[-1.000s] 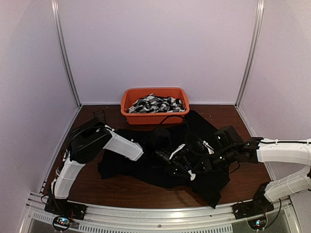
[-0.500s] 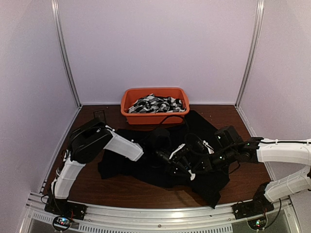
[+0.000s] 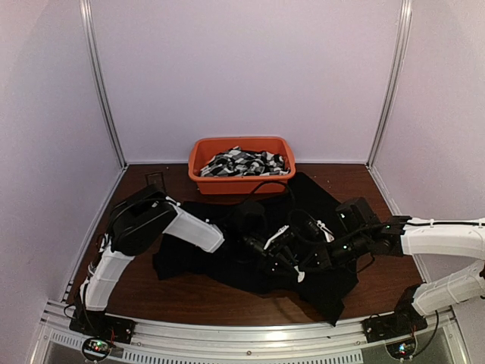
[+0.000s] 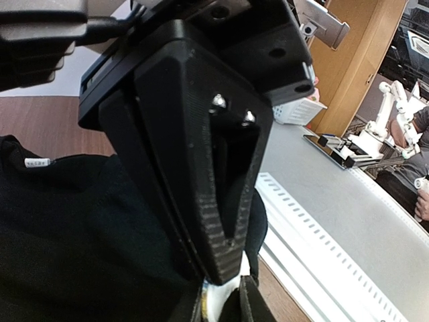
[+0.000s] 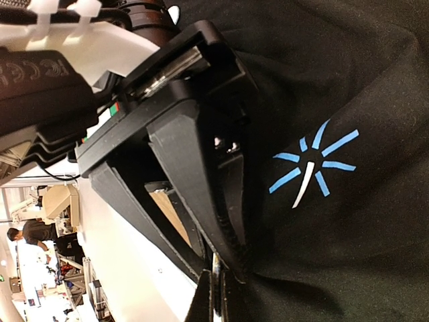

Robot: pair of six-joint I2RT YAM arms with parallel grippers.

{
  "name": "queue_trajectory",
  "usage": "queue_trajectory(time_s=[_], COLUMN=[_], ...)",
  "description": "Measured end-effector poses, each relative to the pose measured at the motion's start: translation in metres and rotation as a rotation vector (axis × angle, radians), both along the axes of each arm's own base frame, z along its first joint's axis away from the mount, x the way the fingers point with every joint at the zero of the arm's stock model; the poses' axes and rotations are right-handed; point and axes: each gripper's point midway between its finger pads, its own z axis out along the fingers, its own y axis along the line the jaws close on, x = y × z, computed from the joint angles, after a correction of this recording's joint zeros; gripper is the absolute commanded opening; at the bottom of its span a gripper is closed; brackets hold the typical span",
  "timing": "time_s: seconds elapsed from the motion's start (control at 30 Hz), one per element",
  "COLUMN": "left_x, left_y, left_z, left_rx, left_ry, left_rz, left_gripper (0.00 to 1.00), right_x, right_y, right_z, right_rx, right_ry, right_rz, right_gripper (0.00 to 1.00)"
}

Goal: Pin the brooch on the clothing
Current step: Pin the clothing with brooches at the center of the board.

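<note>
Across the brown wooden table (image 3: 189, 292) almost nothing differs from half a second ago: the right arm's white forearm is where it was, and the left arm is as it was. The left arm bends high at its elbow and reaches rightward; the right arm reaches leftward, low. The left gripper (image 3: 286, 262) and the right gripper (image 3: 307, 264) meet nearly tip to tip over the clothing (image 3: 193, 254), which lies crumpled mid-table in front of the orange plastic tub (image 3: 241, 182) of patterned fabrics (image 3: 246, 161). Both pairs of fingers are drawn together; the left tips sit at a small white piece (image 4: 224, 303), the right tips press a fold of shirt, and whether either grips anything I cannot tell. The fingers are black, ribbed, wedge-shaped plastic. The shirt is matte black knit with a light-blue starburst mark (image 5: 310, 164) and a tiny white tag (image 4: 37, 162).
</note>
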Motion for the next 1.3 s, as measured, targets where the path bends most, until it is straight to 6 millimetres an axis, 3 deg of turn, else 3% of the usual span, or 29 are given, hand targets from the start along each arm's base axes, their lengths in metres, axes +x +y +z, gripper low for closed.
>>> queue_trajectory(time_s=[0.43, 0.9, 1.3], left_x=[0.0024, 0.0042, 0.0042], left_y=[-0.0021, -0.0040, -0.0024], left_z=[-0.0020, -0.0064, -0.0070], left_rx=[0.032, 0.078, 0.078], left_ry=[0.014, -0.036, -0.089], left_rz=[0.007, -0.026, -0.053], left_gripper=[0.06, 0.06, 0.16], right_x=[0.0000, 0.0019, 0.0042], right_y=[0.0001, -0.0026, -0.0028], right_z=[-0.0005, -0.0039, -0.0042], right_rx=[0.002, -0.020, -0.027], right_ry=[-0.006, -0.031, -0.031], right_rz=[0.003, 0.009, 0.014], right_gripper=[0.00, 0.00, 0.00])
